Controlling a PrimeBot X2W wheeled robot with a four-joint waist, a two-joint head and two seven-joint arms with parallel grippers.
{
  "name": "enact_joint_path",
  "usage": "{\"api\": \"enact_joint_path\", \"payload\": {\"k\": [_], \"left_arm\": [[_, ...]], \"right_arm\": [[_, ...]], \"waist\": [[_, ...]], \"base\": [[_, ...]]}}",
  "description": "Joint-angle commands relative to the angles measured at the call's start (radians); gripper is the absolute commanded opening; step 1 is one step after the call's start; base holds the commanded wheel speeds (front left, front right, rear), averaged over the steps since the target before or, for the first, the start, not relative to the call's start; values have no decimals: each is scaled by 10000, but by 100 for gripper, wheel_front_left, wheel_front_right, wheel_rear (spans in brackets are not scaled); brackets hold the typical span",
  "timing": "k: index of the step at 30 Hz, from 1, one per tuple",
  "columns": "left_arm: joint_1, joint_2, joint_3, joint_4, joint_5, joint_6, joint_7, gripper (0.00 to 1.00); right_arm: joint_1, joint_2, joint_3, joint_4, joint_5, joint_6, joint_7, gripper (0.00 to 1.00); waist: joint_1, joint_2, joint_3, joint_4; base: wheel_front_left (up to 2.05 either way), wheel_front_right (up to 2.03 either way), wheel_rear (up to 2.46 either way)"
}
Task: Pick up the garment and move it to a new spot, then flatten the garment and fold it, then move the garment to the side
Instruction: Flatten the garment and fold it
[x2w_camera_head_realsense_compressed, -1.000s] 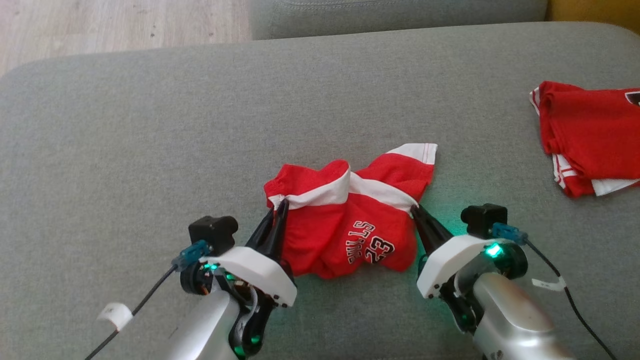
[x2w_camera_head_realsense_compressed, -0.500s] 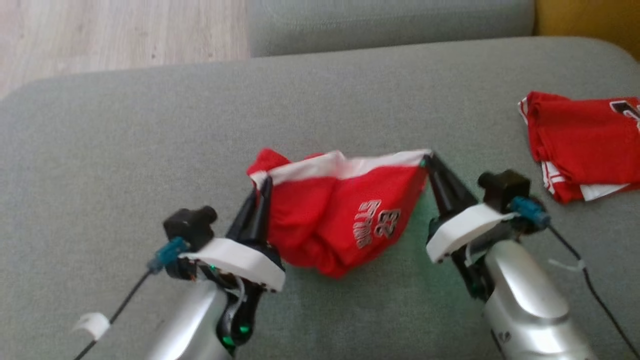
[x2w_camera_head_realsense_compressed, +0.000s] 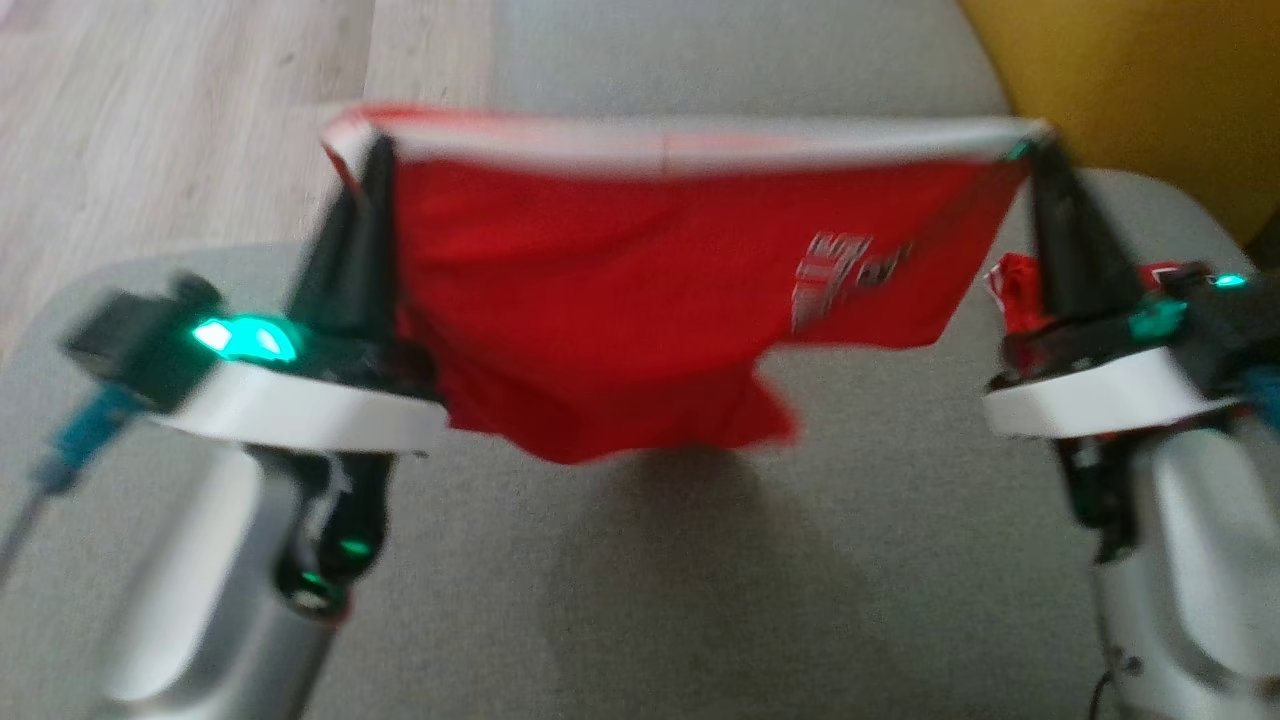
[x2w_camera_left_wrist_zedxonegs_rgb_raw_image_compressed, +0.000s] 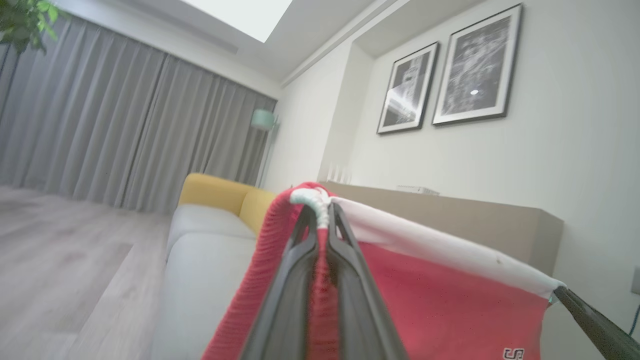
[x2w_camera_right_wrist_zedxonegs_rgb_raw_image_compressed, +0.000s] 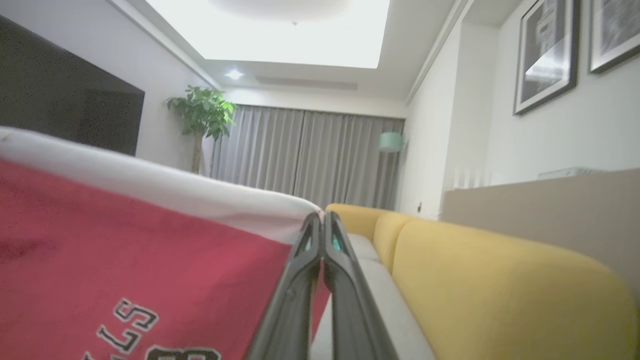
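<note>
Garment (x2w_camera_head_realsense_compressed: 620, 290) hangs taut btwn L hand (x2w_camera_head_realsense_compressed: 375, 155) & R hand (x2w_camera_head_realsense_compressed: 1040, 155).

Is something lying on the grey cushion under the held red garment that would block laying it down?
Nothing visible does. The red garment hangs between the left gripper and right gripper over bare grey cushion; a second red garment lies aside, behind the right gripper.

left gripper (x2w_camera_head_realsense_compressed: 377, 150) and right gripper (x2w_camera_head_realsense_compressed: 1040, 150): each has two long, dark, tapered fingers (x2w_camera_head_realsense_compressed: 350, 260) on a white curved wrist plate (x2w_camera_head_realsense_compressed: 300, 415). forearms (x2w_camera_head_realsense_compressed: 210, 590) smooth, silver-grey. green lamp (x2w_camera_head_realsense_compressed: 245, 338) lit at left wrist. black camera block (x2w_camera_head_realsense_compressed: 130, 330) beside it, with teal connector (x2w_camera_head_realsense_compressed: 85, 435) — dark cable (x2w_camera_head_realsense_compressed: 20, 530) attached.
</note>
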Motion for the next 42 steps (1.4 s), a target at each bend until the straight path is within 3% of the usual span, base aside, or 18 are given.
{"api": "enact_joint_path", "payload": {"k": [1,8,14,20,24,31,36,42], "left_arm": [[-747,391,548,-641,-2,65,138,0],[-1593,1135,915,-2504,-67,454,1436,0],[-2351,1362,924,-2172,-274,480,2238,0],[-3293,1483,759,-518,-194,47,2409,0],[-4736,1623,686,725,193,-333,2392,0],[-7584,1201,901,3168,1016,-713,759,0],[-7495,730,705,4602,951,-1061,-69,0],[-5788,474,298,5358,885,-1372,-1138,0]], "right_arm": [[-191,-53,65,-724,-102,-7,95,0],[3,-311,-281,-3403,-360,-7,1189,0],[-422,-490,-268,-3876,-215,-7,2080,0],[-1791,-548,280,-2028,285,-7,2437,0],[-3785,-579,587,-172,453,-7,2254,0],[-7320,-33,388,2810,-276,-7,1022,0],[-7477,332,510,4474,-489,-7,191,0],[-6376,450,845,5757,-457,-7,-741,0]], "waist": [[2,0,-214,-123],[2,0,-466,-331],[2,0,-47,-481],[2,0,916,-775],[2,0,1969,-1004],[2,0,3129,-1248],[2,0,3605,-1195],[2,0,3851,-1100]], "base": [[0,0,0],[0,0,0],[0,0,0],[0,0,0],[0,0,0],[0,0,0],[0,0,0],[0,0,0]]}}
